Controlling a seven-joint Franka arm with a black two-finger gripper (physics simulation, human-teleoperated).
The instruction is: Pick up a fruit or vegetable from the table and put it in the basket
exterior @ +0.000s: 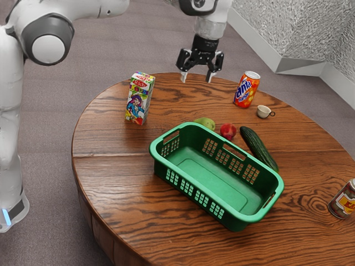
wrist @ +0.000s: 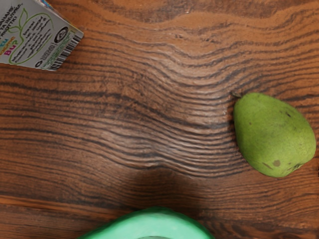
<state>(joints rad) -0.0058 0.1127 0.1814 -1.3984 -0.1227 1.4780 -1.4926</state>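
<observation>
Exterior view: the gripper (exterior: 196, 77) is suspended above the table (exterior: 105, 183), fingertips directed downward, jaws in the released state with a gap between the two fingers. The wrist view registers the curved green rim of the basket (exterior: 217, 166) nearest the hand; the basket stands upright on the tabletop, below the jaws. The pear (wrist: 274, 134) rests on the wood, lower than the jaws and off to one side of them, outside the basket and near its rim. The drink carton (exterior: 138, 100) stands upright on the opposite side of the jaws from the pear, toward the exterior view's left. Farther out from the jaws, beyond the pear, the red fruit (exterior: 228, 131) is located beside the basket's long side, followed by the cucumber (exterior: 259, 147), which lies lengthwise along the same side, also outside the basket. The orange can (exterior: 247, 89) stands upright to the exterior view's right of the jaws, with the small cup (exterior: 263, 112) near it. Farthest from the jaws among the tabletop items is the labelled jar (exterior: 343, 200), positioned at the exterior view's right edge.
</observation>
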